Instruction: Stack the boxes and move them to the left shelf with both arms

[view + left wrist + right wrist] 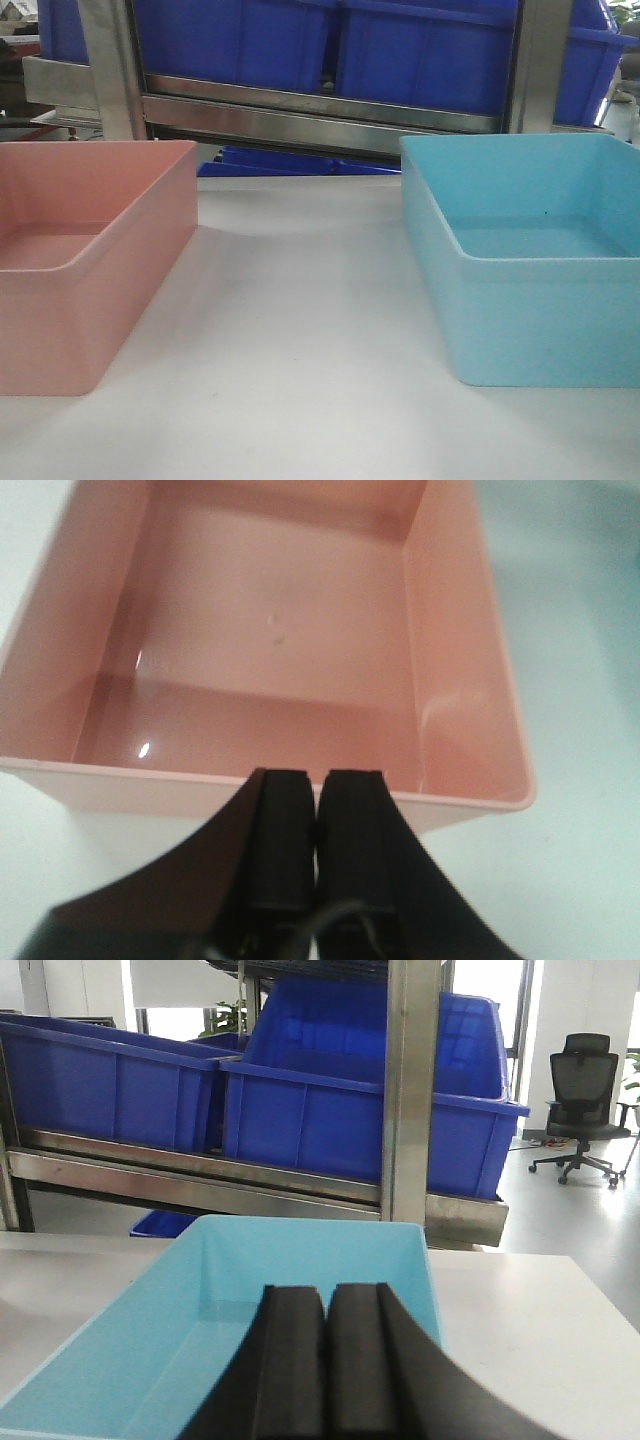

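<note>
Likely a workshop: steel rack [410,1090], blue bins [330,1110].

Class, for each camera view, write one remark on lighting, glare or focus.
Exterior front view: grainy, with a soft-edged shadow on the table beside the pink tub. Left wrist view: small white glints on the tub's floor, and the left gripper is dark with little detail. Right wrist view: the windows behind the blue bins are blown out, and the right gripper is soft.

Daylight is glaring white far behind the sky-blue tub [310,1250]; soft, faint shadows are lying just beside it; everything is looking slightly hazy.
</note>
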